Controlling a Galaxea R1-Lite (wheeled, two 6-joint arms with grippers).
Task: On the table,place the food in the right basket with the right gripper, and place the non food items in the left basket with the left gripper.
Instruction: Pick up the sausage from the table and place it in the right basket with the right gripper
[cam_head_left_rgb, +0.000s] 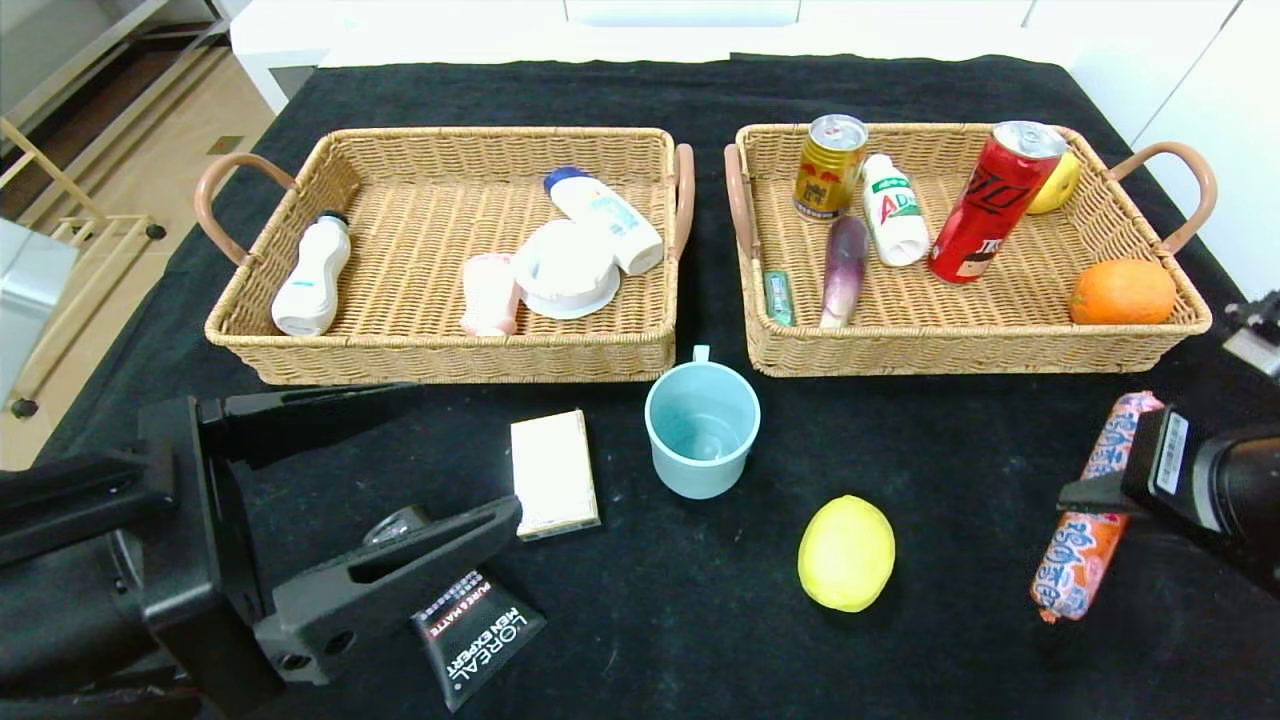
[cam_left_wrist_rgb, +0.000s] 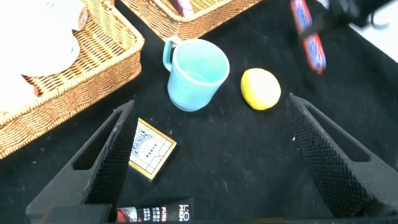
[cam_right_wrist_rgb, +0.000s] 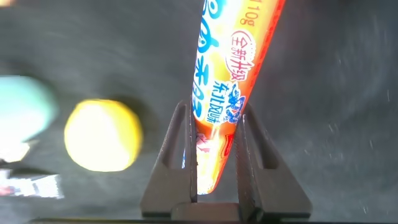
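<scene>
Right tool (cam_right_wrist_rgb: 214, 168) grips sausage (cam_right_wrist_rgb: 230, 74) above black-clothed table (cam_head_left_rgb: 700, 640), white cabinets behind

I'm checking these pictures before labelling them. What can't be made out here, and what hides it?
- Black-and-red L'Oreal tube: its upper end is hidden under the open left gripper in the head view.
- Long orange-red wrapped sausage: its middle is covered by the right gripper clamped on it, head view.
- Yellow lemon and light blue mug: blurred in the right wrist view.
</scene>
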